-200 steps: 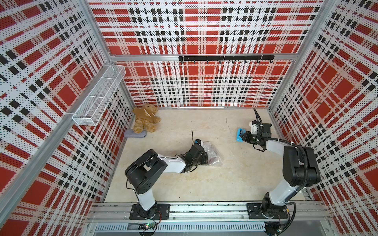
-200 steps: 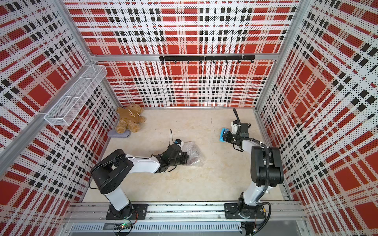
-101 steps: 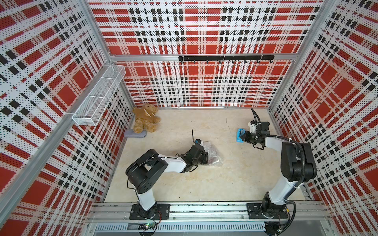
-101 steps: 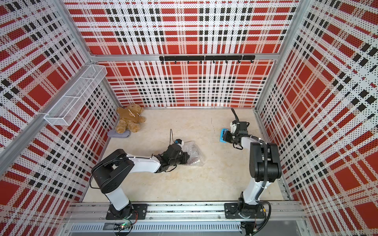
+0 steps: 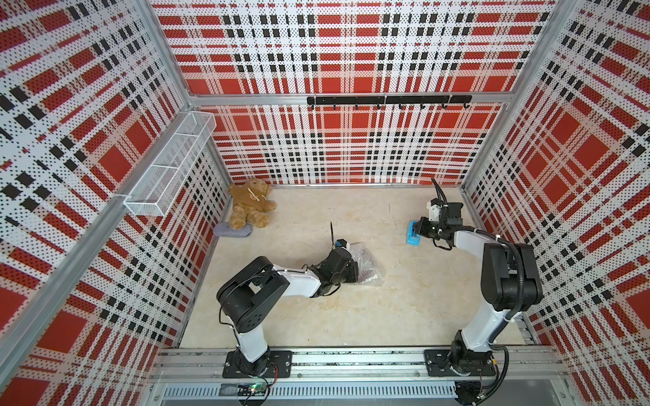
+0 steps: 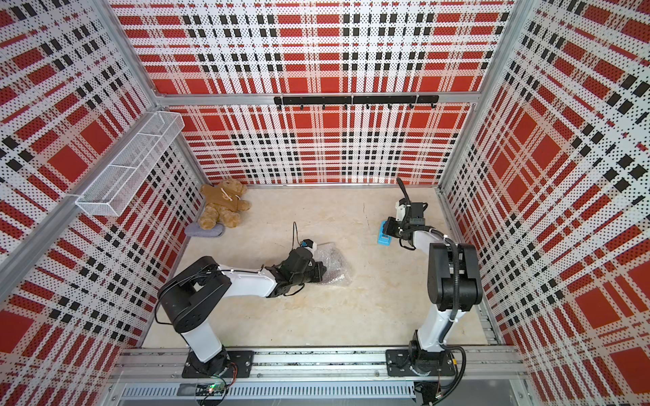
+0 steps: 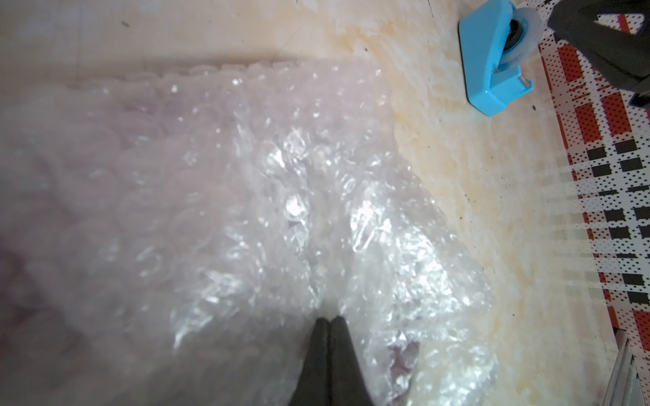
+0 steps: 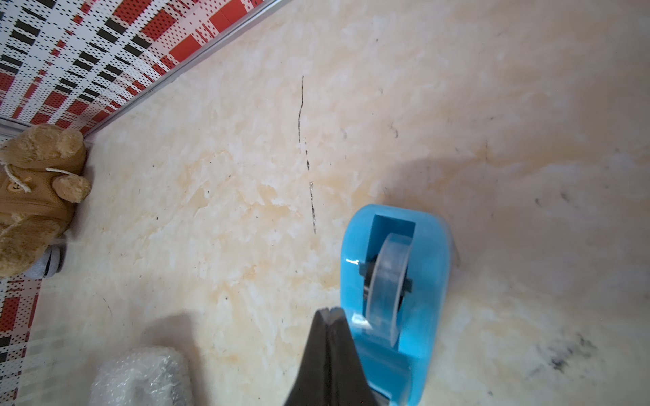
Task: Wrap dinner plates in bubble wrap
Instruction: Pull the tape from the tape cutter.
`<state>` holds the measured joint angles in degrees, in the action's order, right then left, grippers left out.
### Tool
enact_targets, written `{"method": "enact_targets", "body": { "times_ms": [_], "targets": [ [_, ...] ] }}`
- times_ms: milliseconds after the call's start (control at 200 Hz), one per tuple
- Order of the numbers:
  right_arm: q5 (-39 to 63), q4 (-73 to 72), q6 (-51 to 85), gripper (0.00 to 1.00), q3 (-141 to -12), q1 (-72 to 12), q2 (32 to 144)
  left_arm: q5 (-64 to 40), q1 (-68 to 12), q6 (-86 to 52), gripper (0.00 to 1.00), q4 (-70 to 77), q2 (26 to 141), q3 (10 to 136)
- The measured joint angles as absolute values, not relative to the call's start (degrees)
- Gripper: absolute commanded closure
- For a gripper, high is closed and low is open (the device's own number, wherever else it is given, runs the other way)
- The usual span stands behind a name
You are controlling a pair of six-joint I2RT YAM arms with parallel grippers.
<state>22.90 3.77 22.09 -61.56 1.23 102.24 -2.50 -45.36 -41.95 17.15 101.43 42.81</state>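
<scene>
Left claw point(image 7: 329, 321) together, at wrap's point(image 7: 246, 211) 9 o'clock edge. Right claw point(image 8: 329, 313) together, just beside dispenser point(image 8: 394, 281), 2 o'clock from wrap. Bare worktop point(image 5: 404, 309) at 6 o'clock.

Both top views look steeply down from high over the arms' base edge onto the whole tabletop point(image 5: 422, 309). Wrist views sit close above it, sharing the tape dispenser point(image 7: 489, 63) and bubble wrap point(image 7: 263, 211).

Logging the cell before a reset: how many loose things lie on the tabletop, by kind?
Bubble wrap: 1
Blue tape dispenser: 1
Teddy bear: 1
Grey pad: 1
Total: 4
</scene>
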Motion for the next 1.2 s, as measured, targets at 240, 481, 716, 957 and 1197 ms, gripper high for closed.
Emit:
{"method": "enact_targets", "body": {
  "times_ms": [240,481,716,957,1197],
  "targets": [
    [22.9,7.8,21.9,1.00,-64.8,1.2,99.3,-2.5,-45.4,-42.0,1.00,17.1,101.4,42.9],
    [23.1,11.4,20.8,1.00,-67.8,1.2,99.2,-2.5,-45.4,-41.9,1.00,17.1,101.5,42.9],
    [22.8,14.2,20.5,1.00,-68.9,1.2,99.2,-2.5,-45.4,-41.9,1.00,17.1,101.5,42.9],
    [22.7,13.6,21.1,1.00,-68.7,1.2,99.0,-2.5,-45.4,-41.9,1.00,17.2,101.6,42.9],
    [22.2,15.2,21.5,1.00,-68.8,0.9,99.0,-2.5,-45.4,-41.9,1.00,17.1,101.8,43.1]
  ]
}}
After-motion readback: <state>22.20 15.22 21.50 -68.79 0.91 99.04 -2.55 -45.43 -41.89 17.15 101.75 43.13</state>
